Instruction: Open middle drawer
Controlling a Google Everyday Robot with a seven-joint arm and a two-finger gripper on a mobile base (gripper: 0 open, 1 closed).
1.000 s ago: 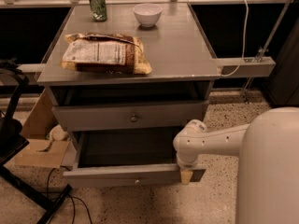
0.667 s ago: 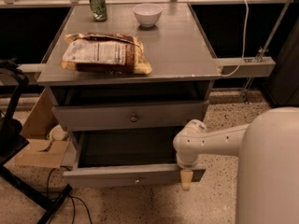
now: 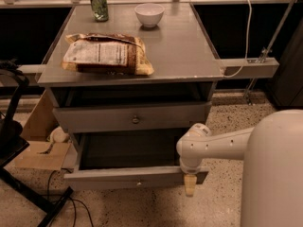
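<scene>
The middle drawer (image 3: 135, 178) is a wide gray drawer with a tiny knob (image 3: 138, 183) at the centre of its front. It stands pulled out, and its shallow dark box (image 3: 128, 148) is open to view. My gripper (image 3: 190, 184) is at the right end of the drawer's front panel, and its tan tip hangs just below the panel's lower edge. The white arm (image 3: 222, 143) reaches in from the right.
Above it is a taller-fronted drawer (image 3: 132, 117) with a bigger knob. The cabinet top (image 3: 180, 46) holds a snack bag (image 3: 106, 55), a white bowl (image 3: 149, 14) and a green can (image 3: 99, 4). A cardboard box (image 3: 40, 150) and a black stand (image 3: 14, 141) are to the left.
My gripper has stayed at the right end of the drawer front. The drawer stays pulled out about as far as before.
</scene>
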